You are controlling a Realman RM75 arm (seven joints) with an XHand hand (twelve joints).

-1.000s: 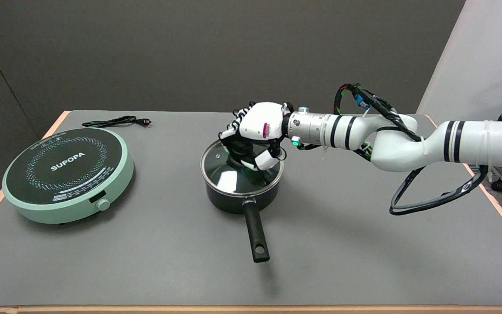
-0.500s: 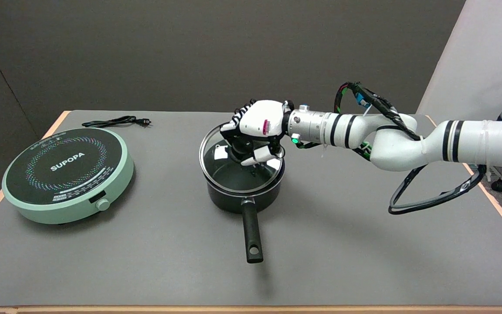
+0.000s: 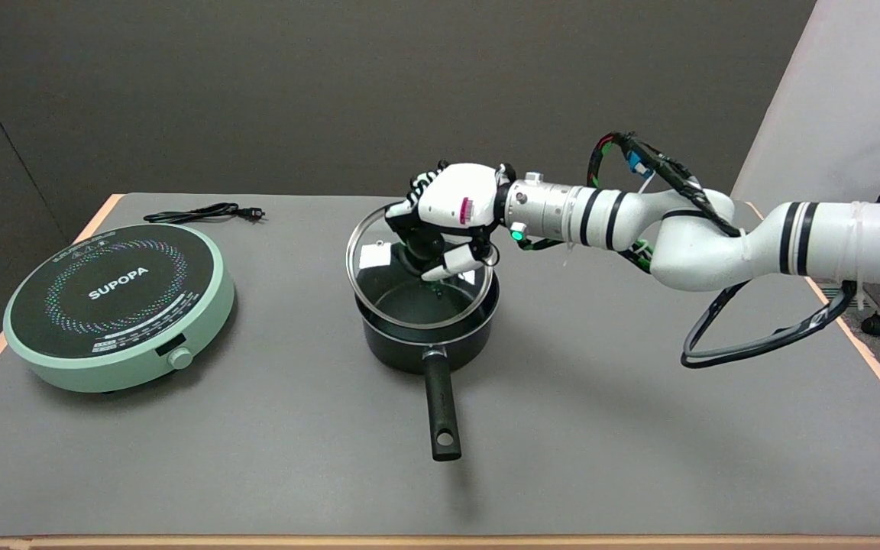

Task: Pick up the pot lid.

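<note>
The right hand [image 3: 444,229] gripped the knob of the glass lid [image 3: 383,286], with its fingers [image 3: 451,263] curled around the knob from above. The knob itself was mostly hidden under the hand. The lid was held in the air just above the pot [image 3: 425,344], tilted, with its far edge raised higher than its near edge. Its near rim was close over the near rim of the pot; whether the two touched there, I could not tell. Through the glass the dark inside of the pot was visible.

The pot stood on the grey tabletop [image 3: 638,428], near the middle, and its black handle [image 3: 441,412] pointed toward the near edge. The white arm [image 3: 715,237] reached in from the right side, with black cables looping along and under it.

On the left part of the tabletop lay a round green cooker [image 3: 119,305] with the word SUPOPA on its black top, well apart from the pot. Behind it, near the far edge, lay a black cord [image 3: 203,214].
</note>
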